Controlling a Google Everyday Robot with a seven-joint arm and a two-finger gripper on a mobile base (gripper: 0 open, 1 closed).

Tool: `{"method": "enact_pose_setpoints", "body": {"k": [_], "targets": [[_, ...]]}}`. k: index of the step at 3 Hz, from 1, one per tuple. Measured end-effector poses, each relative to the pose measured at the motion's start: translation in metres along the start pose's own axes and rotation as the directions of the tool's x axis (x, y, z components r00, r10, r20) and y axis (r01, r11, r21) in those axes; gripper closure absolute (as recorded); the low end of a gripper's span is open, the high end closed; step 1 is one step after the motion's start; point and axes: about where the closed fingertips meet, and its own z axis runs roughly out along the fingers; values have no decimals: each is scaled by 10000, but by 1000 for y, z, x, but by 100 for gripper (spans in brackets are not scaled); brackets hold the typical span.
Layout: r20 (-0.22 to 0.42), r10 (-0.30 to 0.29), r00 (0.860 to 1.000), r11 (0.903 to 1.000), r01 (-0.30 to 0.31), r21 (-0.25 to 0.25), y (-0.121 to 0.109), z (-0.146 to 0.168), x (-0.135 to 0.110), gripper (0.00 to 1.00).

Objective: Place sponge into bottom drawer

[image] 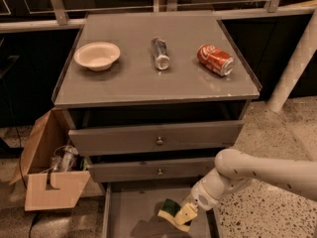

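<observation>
Foam is the main fact about the sponge [170,208]: it looks light, soft and easy to squash, with a dark green scrub layer on a pale yellow body. It should neither break nor slip much, and a pinch across its short sides seems the safest hold, since squeezing harder would only deform it. The gripper [184,215] sits at the near right of the scene, low in front of the cabinet, and is closed on the sponge, with the green end sticking out to the left of the pale fingers. The sponge hangs over the right part of the bottom drawer [128,211]. I cannot tell whether it touches the floor or sits just above it.

The bottom drawer is pulled out toward the near side. Its flat grey floor shows nothing else lying in it, so a light drop from here should land safely inside. The two upper drawers [148,139] are each slightly open, with dark gaps above them, and their contents are hidden. On the cabinet top [143,86] a pale bowl [97,55] at the left looks empty. A small silver can [160,53] lies in the middle and a red soda can [215,60] lies on its side at the right. To the left of the cabinet an open cardboard box [47,195] holds some clear plastic items, too indistinct to name.
</observation>
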Motion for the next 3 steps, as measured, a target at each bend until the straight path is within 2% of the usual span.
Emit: {"method": "enact_pose_setpoints", "body": {"k": [1, 2, 3], "targets": [[-6, 24, 10000, 10000, -25, -45, 0, 3, 1, 100], [88, 259, 9996, 9991, -256, -338, -1, 11, 5, 100], [43, 550, 9985, 9955, -545, -781, -18, 40, 11, 100]]}}
